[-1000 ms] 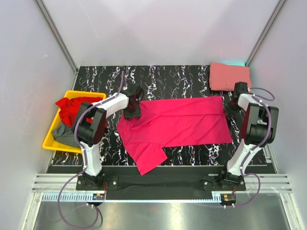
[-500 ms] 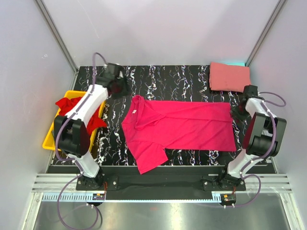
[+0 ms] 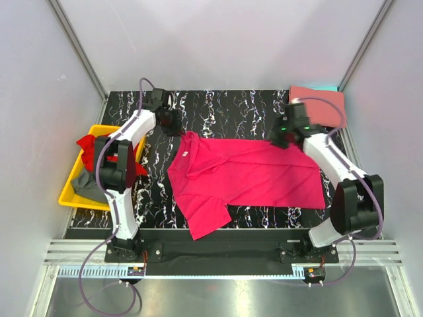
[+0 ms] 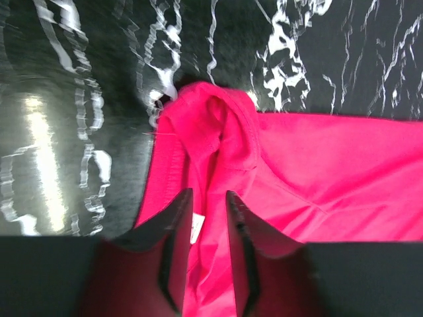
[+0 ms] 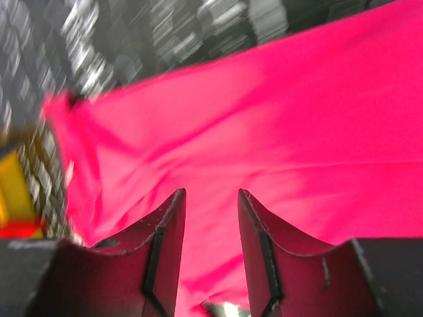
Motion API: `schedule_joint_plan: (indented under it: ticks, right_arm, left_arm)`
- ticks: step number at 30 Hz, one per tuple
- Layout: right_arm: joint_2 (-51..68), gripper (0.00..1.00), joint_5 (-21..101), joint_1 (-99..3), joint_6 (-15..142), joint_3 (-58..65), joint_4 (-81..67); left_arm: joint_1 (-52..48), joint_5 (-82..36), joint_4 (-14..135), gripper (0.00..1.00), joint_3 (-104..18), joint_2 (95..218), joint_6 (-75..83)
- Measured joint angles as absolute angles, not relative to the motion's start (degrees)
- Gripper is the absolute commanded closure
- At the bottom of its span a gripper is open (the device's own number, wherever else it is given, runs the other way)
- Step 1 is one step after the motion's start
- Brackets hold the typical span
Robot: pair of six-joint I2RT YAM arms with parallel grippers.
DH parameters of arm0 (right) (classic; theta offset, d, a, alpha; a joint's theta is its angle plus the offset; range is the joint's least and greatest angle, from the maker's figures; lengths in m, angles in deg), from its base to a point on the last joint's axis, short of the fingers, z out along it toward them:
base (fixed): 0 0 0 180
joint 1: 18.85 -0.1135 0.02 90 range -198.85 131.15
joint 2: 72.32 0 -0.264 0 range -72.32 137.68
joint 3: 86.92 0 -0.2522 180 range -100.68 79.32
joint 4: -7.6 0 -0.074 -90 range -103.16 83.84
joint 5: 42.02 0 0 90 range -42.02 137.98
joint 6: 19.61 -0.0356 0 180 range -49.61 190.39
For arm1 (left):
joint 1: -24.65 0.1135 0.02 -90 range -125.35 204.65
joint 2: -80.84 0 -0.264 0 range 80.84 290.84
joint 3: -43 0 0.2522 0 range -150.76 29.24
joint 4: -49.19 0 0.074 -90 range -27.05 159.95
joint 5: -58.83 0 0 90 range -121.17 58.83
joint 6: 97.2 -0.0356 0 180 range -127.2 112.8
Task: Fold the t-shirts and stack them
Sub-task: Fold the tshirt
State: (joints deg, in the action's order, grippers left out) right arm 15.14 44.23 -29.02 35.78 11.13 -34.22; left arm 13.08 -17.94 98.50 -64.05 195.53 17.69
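Observation:
A magenta t-shirt (image 3: 251, 173) lies spread flat across the middle of the table, collar (image 4: 221, 109) at the left, one sleeve hanging toward the near edge. My left gripper (image 3: 173, 125) hovers at the collar's far-left corner, open, with cloth showing beneath the gap (image 4: 208, 198). My right gripper (image 3: 279, 137) is over the shirt's far edge, open, nothing between its fingers (image 5: 210, 195). A salmon t-shirt (image 3: 317, 105) lies folded at the back right. A red t-shirt (image 3: 99, 145) and a grey t-shirt (image 3: 84, 183) sit crumpled in the bin.
A yellow plastic bin (image 3: 69, 193) stands at the table's left edge. Grey walls close in the back and both sides. The black marbled tabletop (image 3: 231, 105) shows bare behind the magenta shirt.
The left arm let the shirt's left end go, swung to the back left, and now sits by the collar. The right arm moved from the shirt's right edge leftward to its far edge.

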Motion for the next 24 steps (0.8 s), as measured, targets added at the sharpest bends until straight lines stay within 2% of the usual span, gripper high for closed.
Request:
schedule_joint_plan:
  ticks: [2, 5, 8, 12, 13, 16, 20, 24]
  right_arm:
    - [16.3, 0.59, 44.3, -35.9, 34.0, 10.8, -33.1]
    - [18.7, 0.65, 44.4, -43.3, 30.6, 10.8, -31.6]
    - [22.6, 0.65, 45.7, -49.0, 26.3, 10.4, -30.9]
    - [28.7, 0.66, 48.6, -56.1, 20.5, 8.6, -31.1]
    - [29.9, 0.66, 48.8, -57.2, 19.4, 8.2, -31.2]
    - [33.4, 0.67, 49.5, -60.2, 16.1, 6.5, -31.7]
    - [36.0, 0.67, 50.8, -61.0, 12.9, 4.5, -32.7]
    - [37.3, 0.67, 52.4, -61.2, 10.8, 1.9, -33.5]
  left_arm:
    - [13.1, -15.4, 98.6, 0.73, -64.1, 196.8, 17.9]
    - [13.0, -14.1, 97.7, 0.64, -62.0, 196.2, 18.3]
    - [12.7, -13.4, 96.7, 0.57, -57.7, 193.5, 18.5]
    - [12.5, -11.6, 95.9, 0.61, -59.4, 193.6, 18.5]
    - [12.5, -11.4, 95.9, 0.66, -60.9, 194.2, 18.4]
    - [12.4, -10.6, 94.5, 0.68, -64.0, 195.7, 18.3]
    - [12.4, -9.8, 93.0, 0.56, -64.3, 197.5, 18.3]
    - [12.4, -9.3, 93.3, 0.50, -66.3, 201.6, 18.5]
